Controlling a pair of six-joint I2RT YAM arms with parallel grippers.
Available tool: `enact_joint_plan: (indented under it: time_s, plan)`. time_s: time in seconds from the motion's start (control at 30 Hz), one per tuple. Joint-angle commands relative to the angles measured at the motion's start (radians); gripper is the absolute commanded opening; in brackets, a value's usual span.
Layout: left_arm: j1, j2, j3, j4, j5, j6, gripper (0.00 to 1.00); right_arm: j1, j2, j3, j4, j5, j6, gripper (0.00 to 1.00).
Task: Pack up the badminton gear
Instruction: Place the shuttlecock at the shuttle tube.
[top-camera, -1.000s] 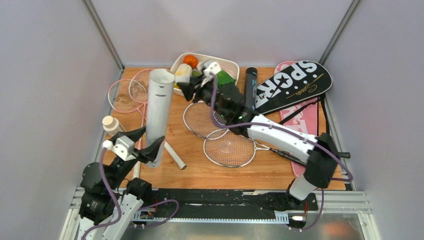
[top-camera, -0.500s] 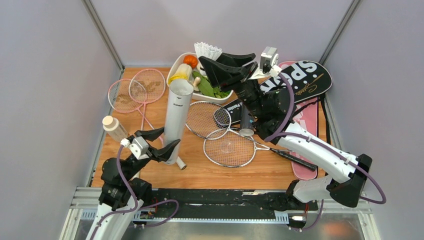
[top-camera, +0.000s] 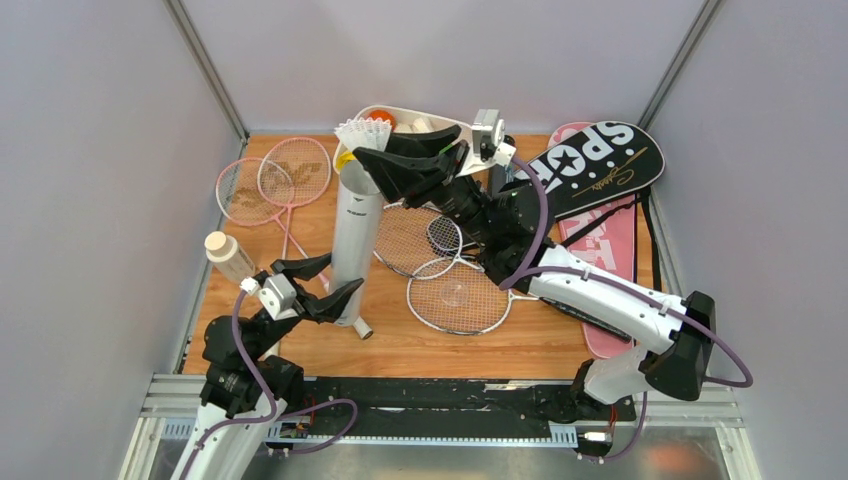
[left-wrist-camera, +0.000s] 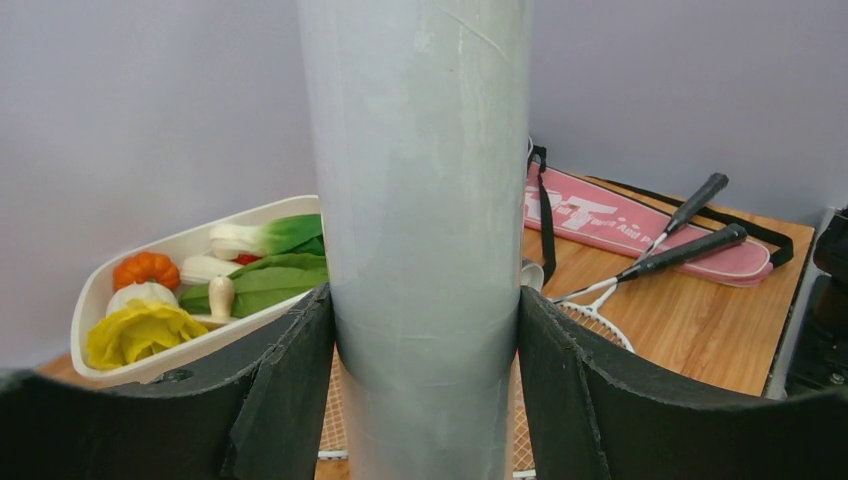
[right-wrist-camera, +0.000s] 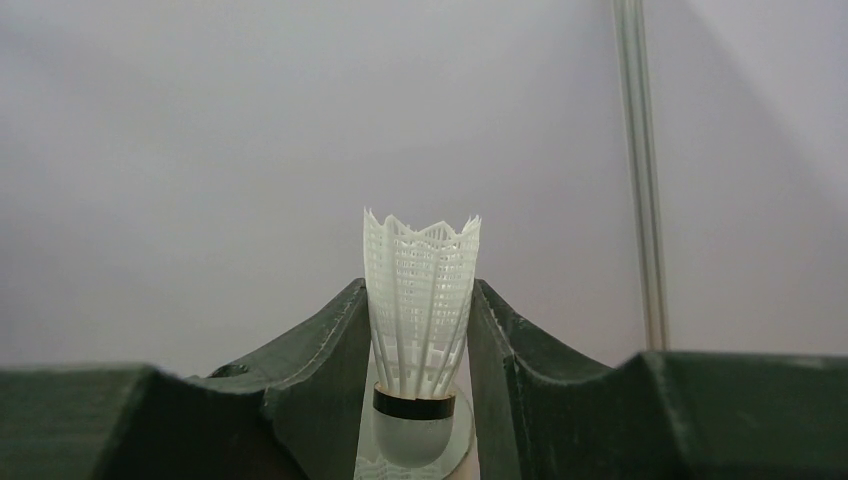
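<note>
Top external view, centre left: clamped white tube (top-camera: 355, 230) upright on the bench (top-camera: 420, 345) in left claw (top-camera: 342, 275), one finger on each side of its middle. Upper centre: pinched white shuttlecock (top-camera: 365, 132) in right claw (top-camera: 368, 148), just above the tube's open top. Noted silver racquets (top-camera: 455, 295) flat at centre, pink racquets (top-camera: 275, 180) at upper left, black cover (top-camera: 590, 165) at upper right.
</note>
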Motion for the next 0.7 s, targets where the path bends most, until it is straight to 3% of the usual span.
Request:
enact_joint_plan:
  time_s: [0.0,0.23,0.43,0.67]
  plan:
    - [0.001,0.006,0.017,0.069,-0.001,0.005,0.0,0.029,0.01,0.035,0.034,-0.032,-0.005,0.41]
    - [0.0,0.011,0.017,0.077,-0.008,0.007,0.0,0.048,0.001,0.025,0.029,-0.024,-0.039,0.43]
    - [0.0,0.009,0.02,0.091,-0.001,0.004,0.0,0.049,-0.038,-0.041,0.028,-0.002,-0.053,0.66]
    - [0.0,0.001,0.016,0.094,0.005,0.013,0.0,0.049,-0.07,-0.047,-0.039,0.003,-0.082,0.74]
